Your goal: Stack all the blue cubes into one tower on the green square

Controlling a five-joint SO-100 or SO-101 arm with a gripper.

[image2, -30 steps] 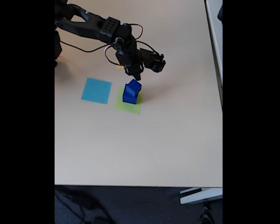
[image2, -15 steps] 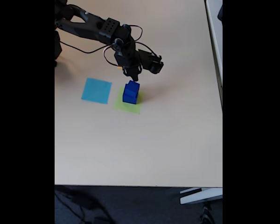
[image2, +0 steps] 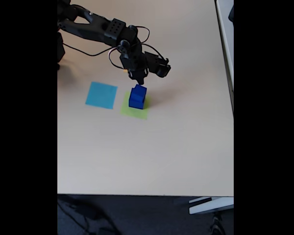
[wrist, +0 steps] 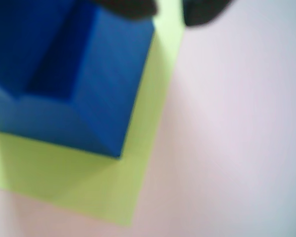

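Note:
A stack of blue cubes stands on the green square in the fixed view. The wrist view is blurred: a large blue cube carries a smaller blue cube on top, and the green square sticks out beneath them. My gripper hangs just above the stack's far side. Its two dark fingertips poke in at the top edge of the wrist view. My gripper is shut.
A flat light-blue paper square lies just left of the green one. The arm reaches in from the upper left with loose black cables. The beige table ends at a front edge and a right edge.
The upper cube, tilted under the gripper a second ago, now sits flat on the stack. The gripper has shifted slightly left.

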